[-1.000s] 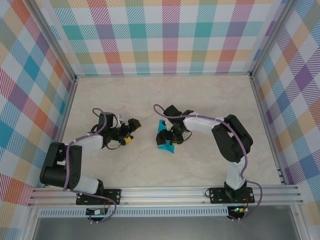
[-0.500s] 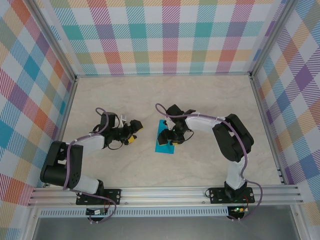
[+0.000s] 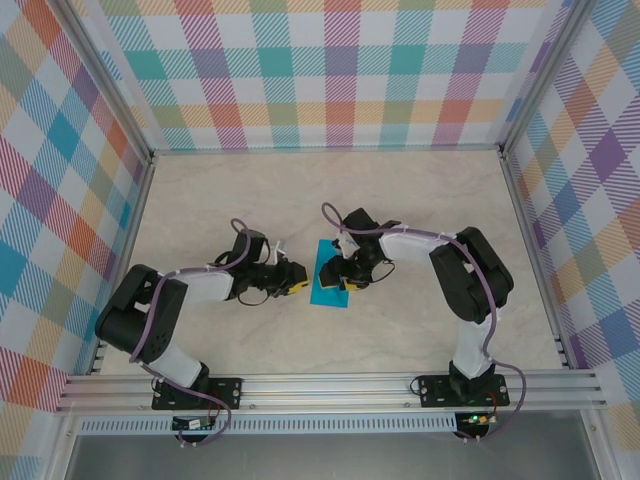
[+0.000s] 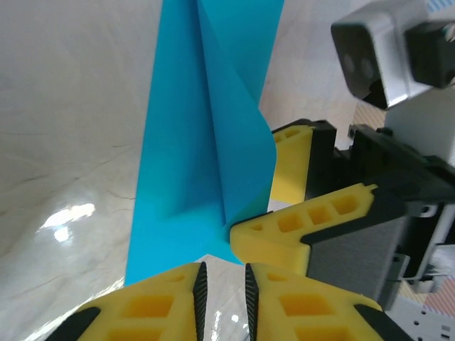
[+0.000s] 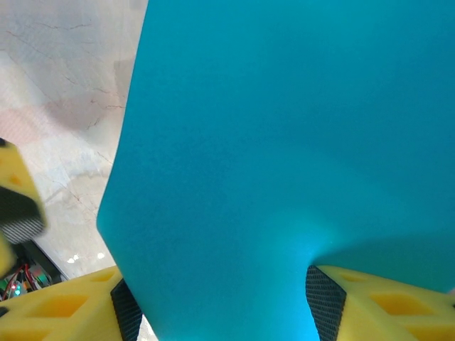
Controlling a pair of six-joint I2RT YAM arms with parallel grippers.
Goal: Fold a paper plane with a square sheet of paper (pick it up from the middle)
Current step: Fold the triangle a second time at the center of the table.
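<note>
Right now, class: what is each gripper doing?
Left gripper: nearly closed, at the edge of the paper; grip cannot be told.
Right gripper: open, fingers either side of the paper.

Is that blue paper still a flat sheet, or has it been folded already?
Folded. The teal-blue paper shows a crease down its length, with one flap lifting beside the right gripper's yellow fingers. It isn't yet a finished plane.

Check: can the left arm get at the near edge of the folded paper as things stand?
Probably yes. The left gripper sits right at the edge of the folded teal paper, jaws nearly closed, nothing between them. The right gripper stands on the paper's far side, clear of that edge.
</note>
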